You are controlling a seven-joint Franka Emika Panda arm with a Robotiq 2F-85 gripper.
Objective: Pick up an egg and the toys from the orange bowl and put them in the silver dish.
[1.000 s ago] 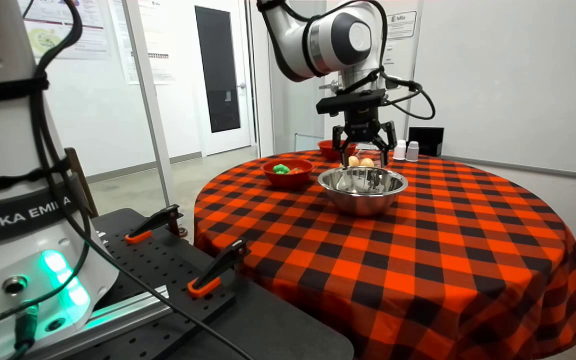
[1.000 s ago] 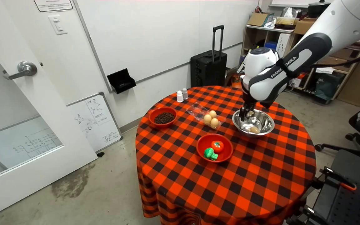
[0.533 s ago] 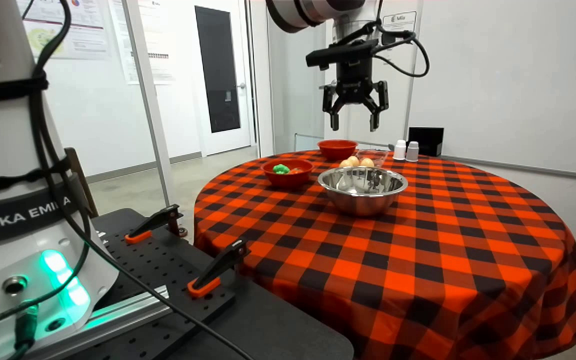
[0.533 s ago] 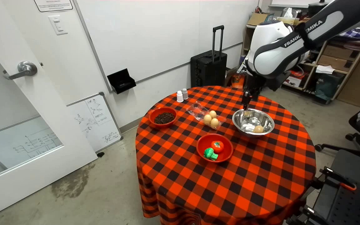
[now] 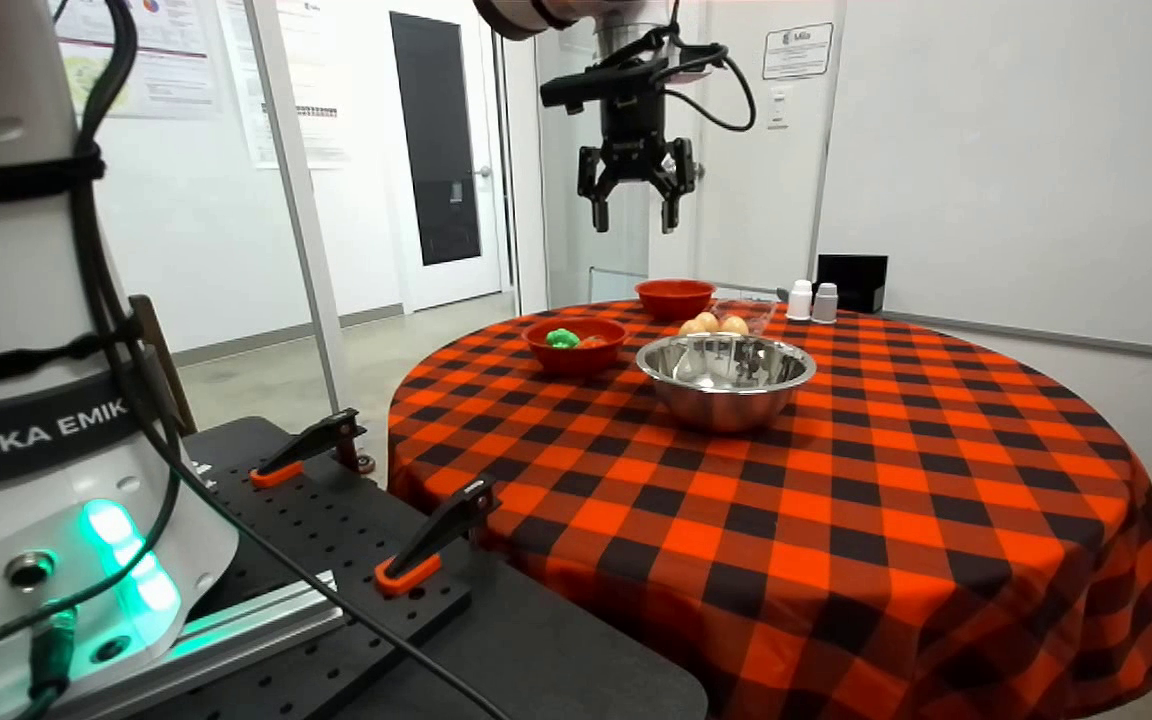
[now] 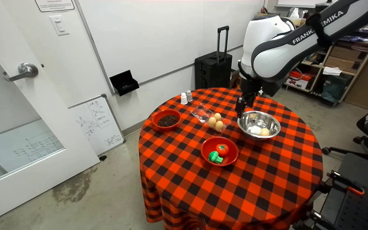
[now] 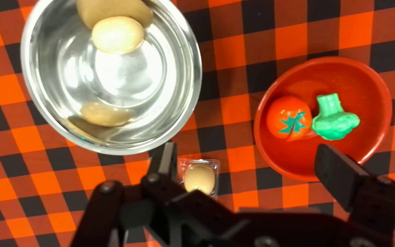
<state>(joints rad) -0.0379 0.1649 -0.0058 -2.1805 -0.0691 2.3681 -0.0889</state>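
The silver dish (image 5: 726,402) stands on the table, and one egg (image 7: 118,35) lies inside it. That egg also shows in an exterior view (image 6: 264,132). The orange bowl (image 6: 204,145) holds a red toy tomato (image 6: 222,149) and a green toy broccoli (image 6: 215,157). In the wrist view the tomato (image 7: 286,118) lies beside the broccoli (image 7: 334,125), near the bowl's wall. My gripper (image 5: 636,217) is open and empty, high above the table. In the wrist view its fingertips (image 7: 246,154) are apart, one over the dish's edge, one over the orange bowl's edge.
A clear carton (image 6: 200,111) with several eggs (image 6: 212,122) lies behind the dish; one egg (image 7: 199,178) shows between the fingers. Another orange-red bowl (image 6: 157,124) holds dark beans (image 6: 168,120). Two small shakers (image 5: 824,303) stand at the table's far edge.
My gripper has risen out of the silver dish and moved sideways toward the orange bowl's side, fingers apart throughout. The egg in the dish has shifted slightly. The toys have not moved.
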